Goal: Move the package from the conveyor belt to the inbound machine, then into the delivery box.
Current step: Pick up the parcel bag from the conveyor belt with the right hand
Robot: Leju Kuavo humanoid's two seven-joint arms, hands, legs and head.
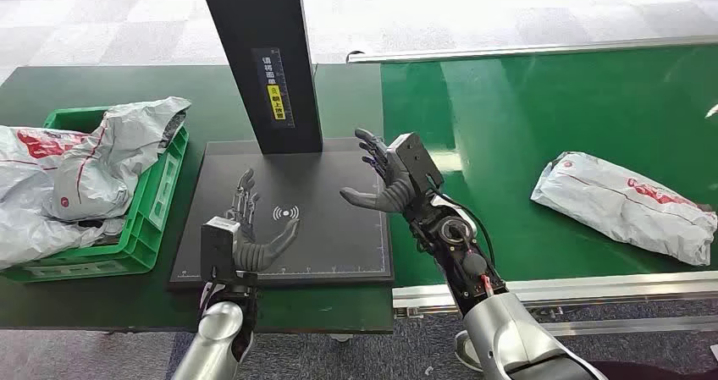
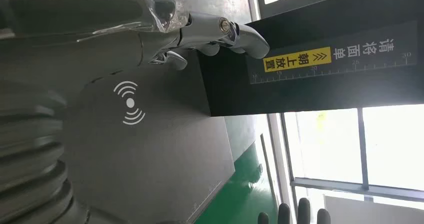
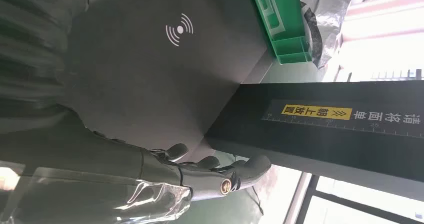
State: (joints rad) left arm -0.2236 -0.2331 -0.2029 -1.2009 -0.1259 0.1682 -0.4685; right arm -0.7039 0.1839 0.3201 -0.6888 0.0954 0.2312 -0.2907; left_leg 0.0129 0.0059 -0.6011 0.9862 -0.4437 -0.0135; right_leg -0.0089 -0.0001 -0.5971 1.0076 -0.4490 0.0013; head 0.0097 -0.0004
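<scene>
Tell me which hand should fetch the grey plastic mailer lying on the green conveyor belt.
Right. The right hand hovers open at the belt's edge, nearer the grey plastic mailer; the left hand is across the black scanner pad.

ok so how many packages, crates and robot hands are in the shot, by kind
Packages on the conveyor belt: 1
Packages in or over the green crate: 2 visible
Green crates: 1
Robot hands, both open and empty: 2, left hand, right hand
Total: 6

Package (image 1: 625, 206) flat (crumpled) on conveyor belt (image 1: 542, 109).
</scene>
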